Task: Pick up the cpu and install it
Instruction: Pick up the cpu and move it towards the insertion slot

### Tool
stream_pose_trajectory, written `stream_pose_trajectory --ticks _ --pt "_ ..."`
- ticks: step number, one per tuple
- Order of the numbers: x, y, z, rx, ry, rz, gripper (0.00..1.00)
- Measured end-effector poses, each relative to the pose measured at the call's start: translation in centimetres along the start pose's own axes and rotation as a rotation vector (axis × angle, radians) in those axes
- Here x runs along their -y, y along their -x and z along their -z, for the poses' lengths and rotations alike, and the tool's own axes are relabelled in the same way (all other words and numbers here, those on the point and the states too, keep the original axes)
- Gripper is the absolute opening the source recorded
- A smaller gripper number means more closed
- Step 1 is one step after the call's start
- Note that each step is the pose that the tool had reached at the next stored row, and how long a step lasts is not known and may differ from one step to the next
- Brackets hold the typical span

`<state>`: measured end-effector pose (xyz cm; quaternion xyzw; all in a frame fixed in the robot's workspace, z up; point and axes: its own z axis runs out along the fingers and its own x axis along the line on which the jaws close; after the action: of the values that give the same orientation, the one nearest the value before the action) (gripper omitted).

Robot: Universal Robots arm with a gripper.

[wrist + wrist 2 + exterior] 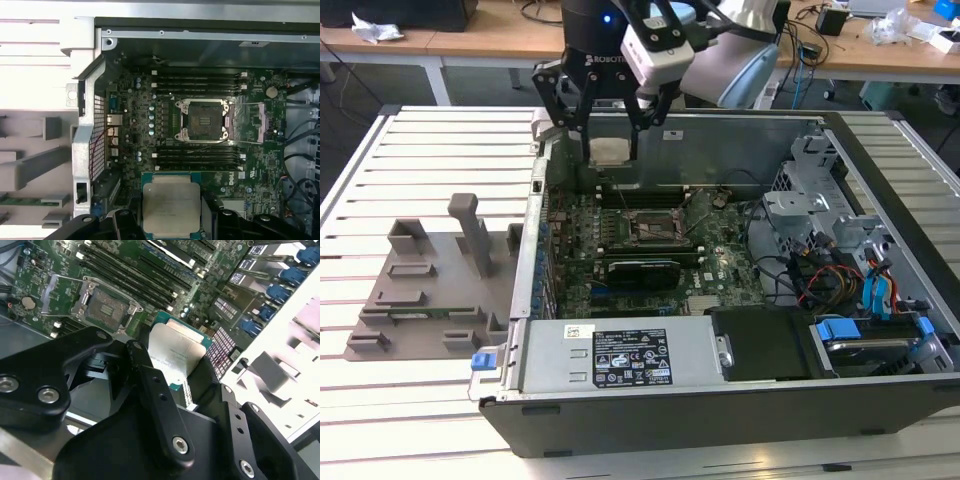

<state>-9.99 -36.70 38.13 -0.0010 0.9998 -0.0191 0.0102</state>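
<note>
Slatted white table [440, 150], one open computer case [720, 412], one claw [610, 155] gripping one cpu [171, 207] over one motherboard [578, 272]

- An open computer case [720, 410] lies on the table [420, 140], with a fixture [430, 290] just beside it at the exterior view's left.
- Inside the case, the socket [650, 228] sits on the motherboard [720, 270].
- The cpu [610, 150], gripped in the tool [610, 157], hangs above the motherboard, off the socket toward the exterior view's left.

Lab: slatted workbench [420, 150], open computer case [720, 412], cluttered desks [470, 42].
</note>
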Motion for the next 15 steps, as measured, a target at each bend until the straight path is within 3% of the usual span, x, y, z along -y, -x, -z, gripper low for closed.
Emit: stream_pose_trajectory --ticks 15 --pt "-0.34 2.80 -0.20 0.0000 0.0000 0.000 0.55"
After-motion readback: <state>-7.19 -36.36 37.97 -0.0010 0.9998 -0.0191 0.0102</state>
